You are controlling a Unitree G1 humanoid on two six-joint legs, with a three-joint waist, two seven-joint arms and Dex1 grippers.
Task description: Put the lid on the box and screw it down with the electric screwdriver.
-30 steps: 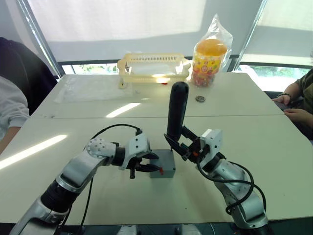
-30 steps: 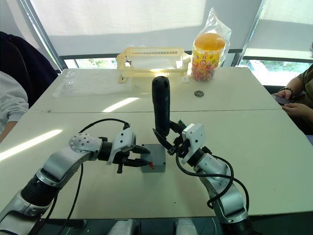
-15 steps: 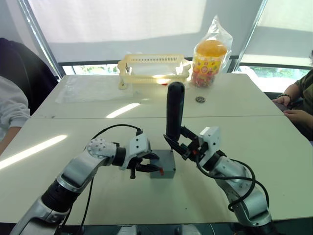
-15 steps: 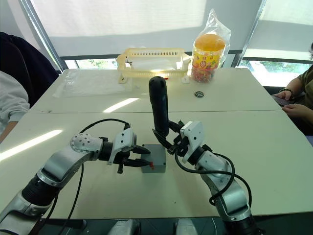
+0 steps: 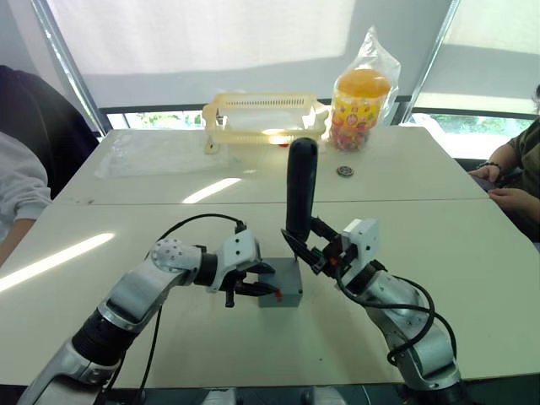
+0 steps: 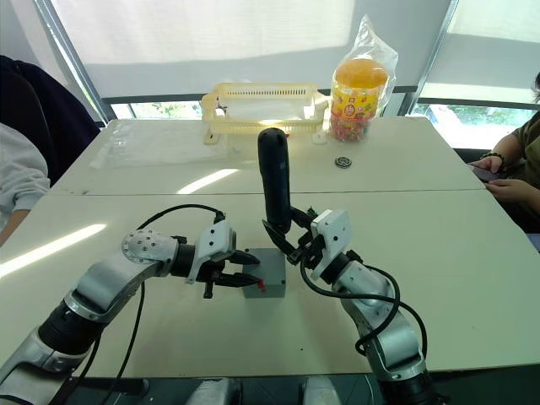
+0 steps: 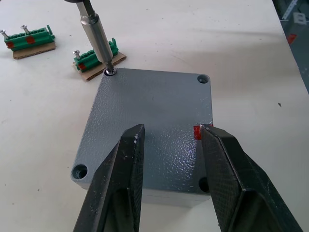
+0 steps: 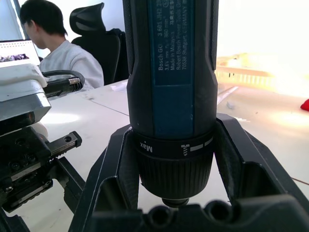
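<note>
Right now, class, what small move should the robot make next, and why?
Probably press the screwdriver straight down and run it: its bit already sits in a corner hole of the lid, the right gripper clamps the tool, and the left gripper rests open on the lid.

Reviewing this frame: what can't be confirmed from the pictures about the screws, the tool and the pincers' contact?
- Black pen-shaped electric screwdriver: its bit tip sits in a corner hole of the flat grey plastic lid; the screw there is hidden by the bit.
- Grey plastic box: its inside is covered by the lid.
- Left pincer: open over the lid; contact unclear.
- Right pincer: clamps the screwdriver; the bit is in view.
</note>
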